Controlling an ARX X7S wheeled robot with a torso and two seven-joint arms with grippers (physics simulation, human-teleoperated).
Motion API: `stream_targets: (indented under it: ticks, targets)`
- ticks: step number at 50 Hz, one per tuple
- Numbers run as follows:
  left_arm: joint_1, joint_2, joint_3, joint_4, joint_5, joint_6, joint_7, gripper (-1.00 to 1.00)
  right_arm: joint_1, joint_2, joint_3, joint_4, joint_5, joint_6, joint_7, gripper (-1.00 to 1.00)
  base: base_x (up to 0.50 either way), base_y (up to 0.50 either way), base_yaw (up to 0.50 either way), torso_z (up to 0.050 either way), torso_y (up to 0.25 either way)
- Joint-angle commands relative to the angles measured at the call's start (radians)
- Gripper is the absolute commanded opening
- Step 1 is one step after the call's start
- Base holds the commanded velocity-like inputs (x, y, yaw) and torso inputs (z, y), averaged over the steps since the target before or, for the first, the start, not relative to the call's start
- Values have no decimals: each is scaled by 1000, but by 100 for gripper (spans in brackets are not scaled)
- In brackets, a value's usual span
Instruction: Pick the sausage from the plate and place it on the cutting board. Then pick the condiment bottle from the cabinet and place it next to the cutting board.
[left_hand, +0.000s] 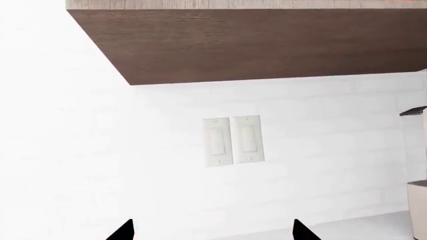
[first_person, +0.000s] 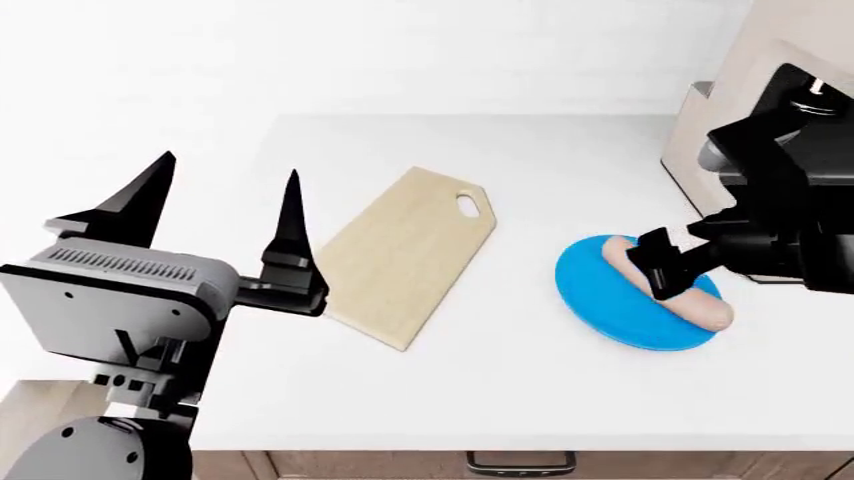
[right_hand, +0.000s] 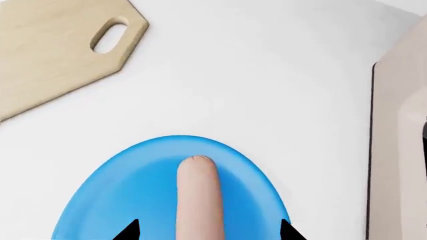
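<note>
Left gripper (first_person: 227, 205) raised at 9 o'clock in head view, fingers pointing up, jaws apart, nothing between them, off the board's near-left edge. Right gripper (first_person: 671, 268) reaches in from 3 o'clock, low over the plate (first_person: 601, 300), jaws spread either side of the sausage (first_person: 707, 308), not clamped on it. Sausage lies on the plate. Board (first_person: 407, 252) flat on the white counter (first_person: 534, 170), near the plate at its 9 o'clock, not touching, hole end far. Right wrist view: sausage (right_hand: 199, 200) centred between the fingertips (right_hand: 127, 231), plate (right_hand: 120, 190) under, board (right_hand: 53, 45) beyond. Left wrist view only: wall switches (left_hand: 232, 140), underside of a brown cabinet (left_hand: 267, 45). Bottle not seen.
</note>
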Motion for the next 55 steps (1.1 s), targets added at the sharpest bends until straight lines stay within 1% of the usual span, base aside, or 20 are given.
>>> stream_targets:
  ticks: [1, 31, 55]
  targets:
    - [1, -4, 3, 3, -6, -1, -5, 100, -35, -13, -19, 27, -17, -42, -17, 100, 0, 0, 0, 0, 0]
    - [1, -15, 7, -6, -15, 13, -13, 100, -72, -49, -67, 89, -55, -88, -52, 100, 0, 0, 0, 0, 0]
    - [4, -23, 11, -2, -24, 17, -23, 100, -91, -53, -80, 107, -63, -101, -53, 100, 0, 0, 0, 0, 0]
